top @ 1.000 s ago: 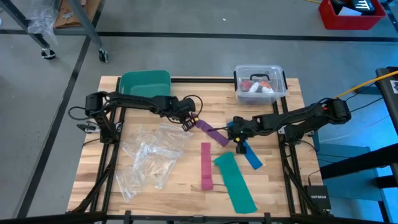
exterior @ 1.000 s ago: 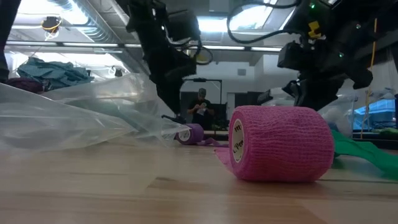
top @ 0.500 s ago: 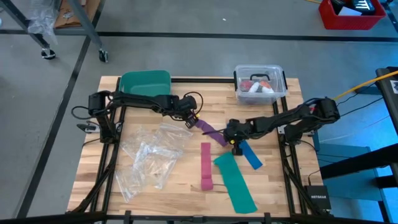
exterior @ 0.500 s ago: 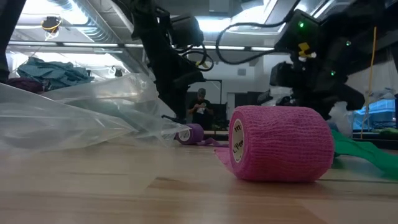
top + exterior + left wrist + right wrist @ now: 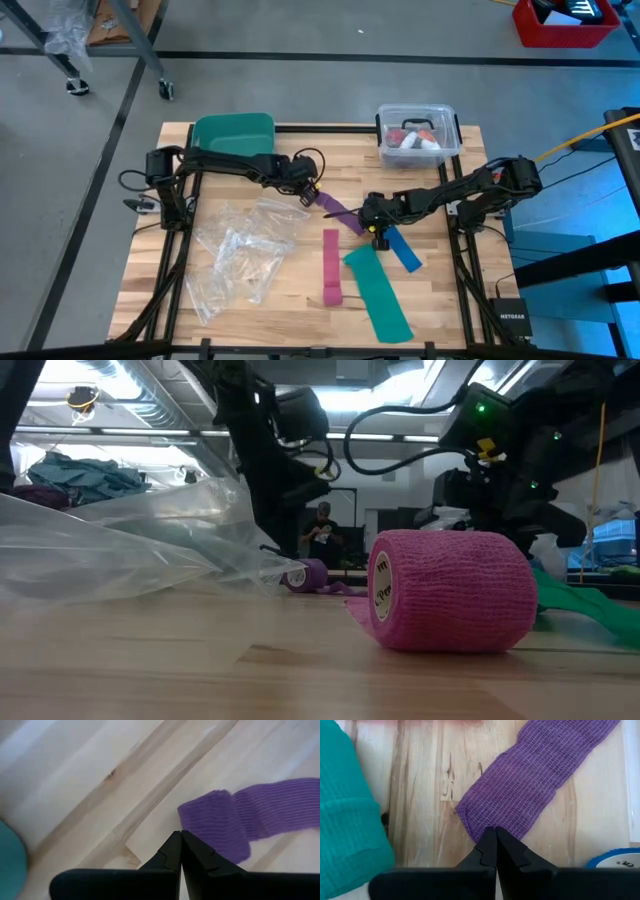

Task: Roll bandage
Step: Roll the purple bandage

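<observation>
Both clenched end effectors, left [image 5: 309,196] and right [image 5: 374,229], cover the bandage [image 5: 336,208] ends.

Surface: wooden table [image 5: 150,270] | On it: purple bandage [image 5: 338,211], flat strip at centre, rolled end toward left | pink strip [image 5: 331,262] with pink roll [image 5: 448,603] at near end | teal strip [image 5: 379,292] | blue strip [image 5: 403,249] | crumpled clear plastic bags [image 5: 240,255] | green container [image 5: 233,133] | clear lidded box [image 5: 418,135]

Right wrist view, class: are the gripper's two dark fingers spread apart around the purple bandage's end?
No. The right gripper has its fingertips pressed together, tip at the loose end of the bandage, which lies flat on the wood.
</observation>
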You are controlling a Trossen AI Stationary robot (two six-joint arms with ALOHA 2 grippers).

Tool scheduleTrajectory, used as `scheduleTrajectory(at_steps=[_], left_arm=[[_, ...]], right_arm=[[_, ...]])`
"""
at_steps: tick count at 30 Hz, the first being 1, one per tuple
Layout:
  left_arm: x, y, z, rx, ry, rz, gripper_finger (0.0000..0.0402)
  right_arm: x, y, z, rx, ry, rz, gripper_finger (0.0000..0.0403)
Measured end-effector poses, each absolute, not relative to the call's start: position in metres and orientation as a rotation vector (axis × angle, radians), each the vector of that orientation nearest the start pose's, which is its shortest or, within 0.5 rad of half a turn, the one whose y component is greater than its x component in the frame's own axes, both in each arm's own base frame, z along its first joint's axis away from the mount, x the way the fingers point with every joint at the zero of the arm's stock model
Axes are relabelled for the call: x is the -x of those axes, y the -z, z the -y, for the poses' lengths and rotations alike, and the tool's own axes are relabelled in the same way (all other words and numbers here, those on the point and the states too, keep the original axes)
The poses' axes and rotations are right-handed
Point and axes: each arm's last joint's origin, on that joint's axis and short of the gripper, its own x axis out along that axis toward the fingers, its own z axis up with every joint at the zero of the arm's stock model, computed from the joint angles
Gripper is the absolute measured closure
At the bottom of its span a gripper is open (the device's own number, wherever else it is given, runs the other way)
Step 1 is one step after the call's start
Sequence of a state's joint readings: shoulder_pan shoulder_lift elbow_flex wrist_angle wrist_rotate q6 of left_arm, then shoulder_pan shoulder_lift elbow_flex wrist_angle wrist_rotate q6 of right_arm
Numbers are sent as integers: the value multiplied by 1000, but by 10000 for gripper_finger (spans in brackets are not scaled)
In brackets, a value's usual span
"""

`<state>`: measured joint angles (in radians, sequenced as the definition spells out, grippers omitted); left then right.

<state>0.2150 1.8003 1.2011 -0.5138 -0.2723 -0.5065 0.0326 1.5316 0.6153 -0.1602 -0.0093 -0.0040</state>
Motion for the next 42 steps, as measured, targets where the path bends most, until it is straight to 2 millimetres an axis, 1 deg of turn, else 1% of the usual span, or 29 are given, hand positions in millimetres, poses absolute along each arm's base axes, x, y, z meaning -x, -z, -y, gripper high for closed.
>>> scheduleTrajectory(at_steps=[3, 6, 10, 15, 19, 23, 30, 34, 39, 40, 42], left_arm=[[-351, -176, -83, 426, -721, -1009, 401], [-353, -172, -83, 456, -741, -1003, 401], [-355, -171, -83, 454, -733, -989, 401], [-362, -173, -79, 464, -658, -949, 401], [-367, -174, -74, 474, -597, -920, 401], [-369, -175, -67, 493, -548, -917, 401], [-378, -180, -53, 492, -481, -845, 401], [-381, -181, -48, 505, -464, -829, 401], [-385, -184, -37, 512, -369, -804, 401], [-385, -185, -36, 498, -365, -805, 401], [-384, -187, -36, 475, -416, -799, 401]], right_arm=[[-252, -124, -9, 16, -40, -1077, 402], [-252, -124, -9, 15, -42, -1077, 402], [-253, -124, -9, 12, -48, -1072, 402], [-255, -126, -9, 11, -49, -1067, 402], [-257, -128, -10, -8, -82, -1064, 402], [-256, -128, -12, -70, -122, -1073, 402], [-252, -127, -14, -172, -168, -1122, 402], [-251, -127, -15, -187, -186, -1134, 402], [-251, -127, -15, -187, -186, -1137, 402], [-251, -127, -15, -187, -186, -1137, 402], [-251, -127, -15, -187, -186, -1137, 402]])
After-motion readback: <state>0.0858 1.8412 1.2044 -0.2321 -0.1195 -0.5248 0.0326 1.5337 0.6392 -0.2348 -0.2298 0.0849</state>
